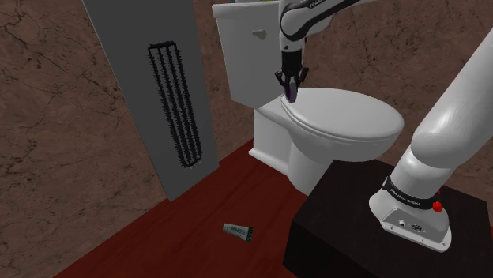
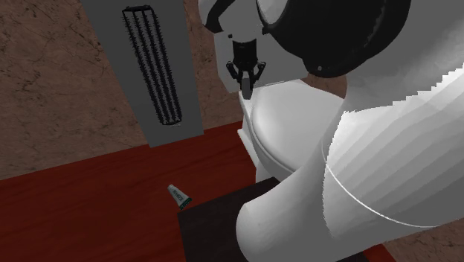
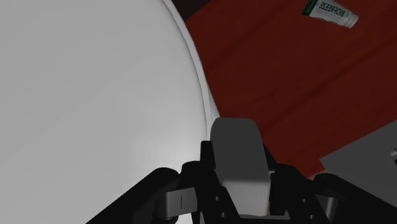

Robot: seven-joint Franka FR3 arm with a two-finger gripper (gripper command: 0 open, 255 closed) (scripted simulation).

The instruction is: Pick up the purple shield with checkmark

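The shield (image 1: 291, 93) is a small dark purple piece hanging from my gripper (image 1: 290, 85), which is shut on it. It hangs over the rear edge of the white toilet lid (image 1: 340, 118), close to the tank; I cannot tell whether it touches the lid. From the second exterior view the gripper (image 2: 247, 78) points down with the shield (image 2: 247, 91) grey between its fingers. In the wrist view the shield (image 3: 239, 153) looks grey and is clasped in the gripper (image 3: 240, 191), with the lid (image 3: 95, 95) beside it.
The toilet tank (image 1: 246, 55) rises just behind the gripper. A grey wall panel carries a black ribbed rack (image 1: 178, 103). A small green-and-white tube (image 1: 237, 231) lies on the dark red floor (image 1: 182, 237). The dark stand (image 1: 348, 245) sits beside the bowl.
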